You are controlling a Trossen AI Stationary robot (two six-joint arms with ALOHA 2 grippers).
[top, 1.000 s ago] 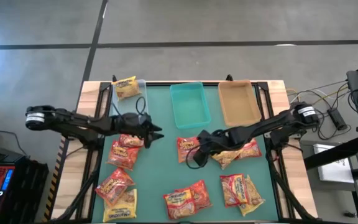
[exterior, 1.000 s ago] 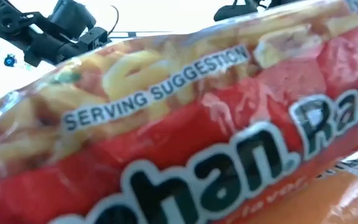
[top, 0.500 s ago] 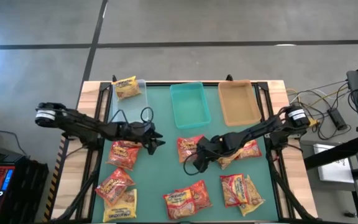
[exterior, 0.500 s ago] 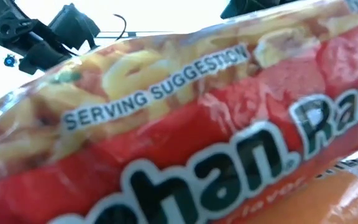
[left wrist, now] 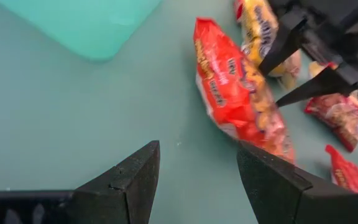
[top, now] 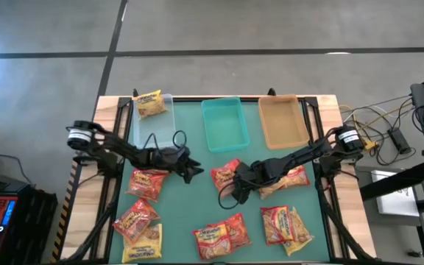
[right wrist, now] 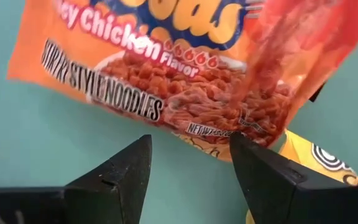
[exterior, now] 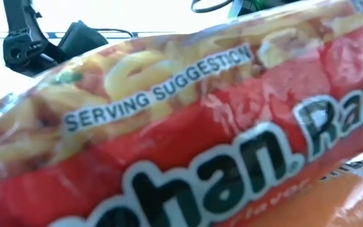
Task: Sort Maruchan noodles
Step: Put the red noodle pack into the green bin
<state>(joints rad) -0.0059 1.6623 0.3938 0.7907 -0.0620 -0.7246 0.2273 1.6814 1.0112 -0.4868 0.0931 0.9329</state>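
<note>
Maruchan noodle packets lie flat on the green mat. A red one (top: 225,175) sits at the middle, showing orange (right wrist: 154,68) in the right wrist view. My right gripper (top: 234,187) is open and points steeply down at its near edge (right wrist: 189,138). From the left, my left gripper (top: 191,171) hangs low over bare mat, open (left wrist: 197,146), with that packet (left wrist: 241,99) ahead of it. More packets lie at the left (top: 147,182), front (top: 223,235) and right (top: 285,224). A yellow one (top: 149,103) rests in the clear tray.
A clear tray (top: 160,121), a teal tray (top: 224,124) and a tan tray (top: 282,121) stand along the far edge. A red packet (exterior: 181,139) right in front of the low camera fills that view. Bare mat lies between the two grippers and the teal tray.
My left gripper has come down and moved toward the table's right and near side, closer to the middle packet, rolling a little. My right gripper has sunk over that packet's near edge and tipped further down. The middle packet has turned a little.
</note>
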